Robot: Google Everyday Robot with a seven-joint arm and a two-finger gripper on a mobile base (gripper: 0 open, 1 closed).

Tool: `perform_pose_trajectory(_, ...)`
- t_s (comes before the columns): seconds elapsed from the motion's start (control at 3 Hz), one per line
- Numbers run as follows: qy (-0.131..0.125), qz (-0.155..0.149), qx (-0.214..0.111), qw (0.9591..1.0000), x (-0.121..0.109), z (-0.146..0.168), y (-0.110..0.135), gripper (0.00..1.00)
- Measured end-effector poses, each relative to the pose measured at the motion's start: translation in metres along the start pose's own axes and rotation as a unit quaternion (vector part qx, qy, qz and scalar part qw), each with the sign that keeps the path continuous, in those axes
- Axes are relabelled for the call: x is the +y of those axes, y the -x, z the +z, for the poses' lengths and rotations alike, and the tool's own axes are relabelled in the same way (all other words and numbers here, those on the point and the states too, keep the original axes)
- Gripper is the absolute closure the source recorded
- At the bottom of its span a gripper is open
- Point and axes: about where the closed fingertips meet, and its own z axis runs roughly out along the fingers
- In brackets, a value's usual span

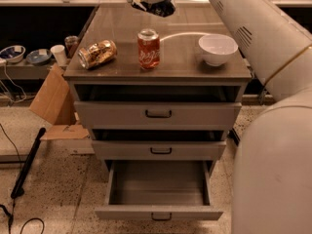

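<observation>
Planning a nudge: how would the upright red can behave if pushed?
The red can stands tall and narrow, so a high push would probably tip it; once down, it would likely roll on the smooth cabinet top. The gripper hangs above and behind it.

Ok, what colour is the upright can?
Red can, pale lettering; clearest in the camera view. The hand hovers above and behind it.
</observation>
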Motion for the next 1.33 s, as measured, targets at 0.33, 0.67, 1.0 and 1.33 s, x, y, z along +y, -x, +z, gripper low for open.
perform_pose_trajectory(0.33,0.015,-0.036,0.037,0.9986,0.002,0.023,-0.027,1.00)
perform_pose_trajectory(0.67,0.014,-0.056,0.057,0.9967,0.001,0.036,-0.042,1.00)
perform_pose_trajectory(1.0,0.004,-0.062,0.068,0.9958,-0.002,0.043,-0.051,0.74)
perform_pose_trajectory(1.33,-0.002,-0.062,0.070,0.9956,-0.004,0.043,-0.053,0.50)
